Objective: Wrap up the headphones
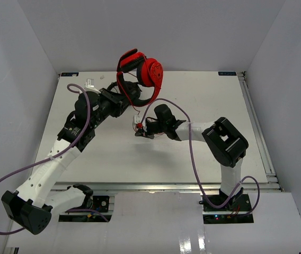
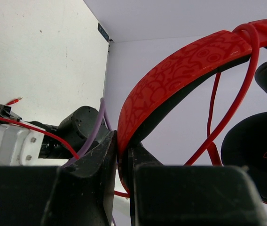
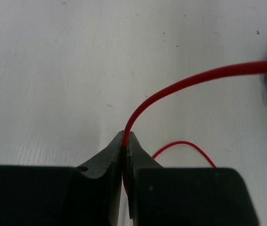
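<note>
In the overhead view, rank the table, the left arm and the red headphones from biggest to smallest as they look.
Largest: table
Next: left arm
Smallest: headphones, though they are raised off the table, nearer the camera, so they probably look bigger than they really are.

Headphones point(image 1: 150, 71) in L claw point(image 2: 122, 157), cable point(image 3: 185, 84) in R claw point(image 3: 125, 141)

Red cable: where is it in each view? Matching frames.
Top external: red cable arcs from the headphones down to the right gripper, centre.
Left wrist: the cable loops over the headband, right side.
Right wrist: the cable rises from the closed jaws, curving right.
Shared landmark: the right gripper pinching it; at far left in the left wrist view.
</note>
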Robot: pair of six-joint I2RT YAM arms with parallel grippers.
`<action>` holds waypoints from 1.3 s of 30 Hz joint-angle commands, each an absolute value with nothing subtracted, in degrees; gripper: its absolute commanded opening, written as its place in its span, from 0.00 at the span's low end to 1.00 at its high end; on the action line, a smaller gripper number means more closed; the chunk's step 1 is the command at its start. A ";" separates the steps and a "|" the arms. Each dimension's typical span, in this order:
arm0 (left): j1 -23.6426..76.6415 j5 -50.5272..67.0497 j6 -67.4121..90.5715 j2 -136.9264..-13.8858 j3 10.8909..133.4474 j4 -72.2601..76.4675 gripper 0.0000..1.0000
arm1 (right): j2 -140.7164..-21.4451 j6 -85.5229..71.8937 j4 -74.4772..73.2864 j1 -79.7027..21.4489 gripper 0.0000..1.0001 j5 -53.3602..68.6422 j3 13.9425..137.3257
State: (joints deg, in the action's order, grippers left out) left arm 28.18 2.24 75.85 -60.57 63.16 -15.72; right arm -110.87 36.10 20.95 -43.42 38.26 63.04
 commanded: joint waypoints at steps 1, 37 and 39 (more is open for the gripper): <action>28.04 1.01 75.53 -57.78 65.78 -13.74 0.00 | -102.03 32.93 24.09 -40.29 0.08 42.47 57.91; 7.40 -0.61 53.27 -63.43 70.99 -24.87 0.00 | -63.03 46.39 -5.54 -23.79 0.08 57.92 38.65; 7.31 -0.15 52.96 -63.69 71.24 -24.87 0.00 | -62.94 46.41 -5.38 -22.66 0.08 57.54 38.59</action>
